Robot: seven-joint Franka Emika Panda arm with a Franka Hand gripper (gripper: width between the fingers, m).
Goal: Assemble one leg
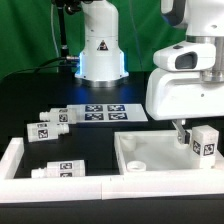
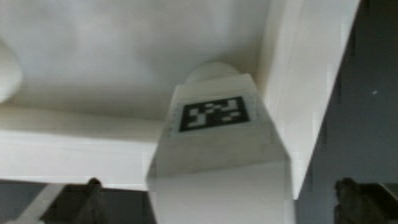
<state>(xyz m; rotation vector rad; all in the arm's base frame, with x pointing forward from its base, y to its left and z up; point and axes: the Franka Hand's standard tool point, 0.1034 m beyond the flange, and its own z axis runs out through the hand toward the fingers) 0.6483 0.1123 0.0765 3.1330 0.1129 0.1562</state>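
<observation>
My gripper (image 1: 192, 135) is still open, closing around a white leg (image 1: 206, 143) with a black-and-white tag that stands upright in the corner of the white rimmed panel (image 1: 150, 168) at the exterior view's right. In the wrist view the leg (image 2: 217, 150) runs out from between my dark fingertips (image 2: 84, 203), and its far end points at the panel's floor (image 2: 89, 100) beside the rim (image 2: 302, 70). Where the leg's end touches the panel is hidden. Three loose legs lie at the exterior view's left: two together (image 1: 45, 127) (image 1: 63, 117) and one nearer the front (image 1: 58, 171).
The marker board (image 1: 105, 112) lies behind the panel, in front of the robot base (image 1: 100, 55). A white wall (image 1: 14, 160) runs along the exterior view's left and front edge of the black table.
</observation>
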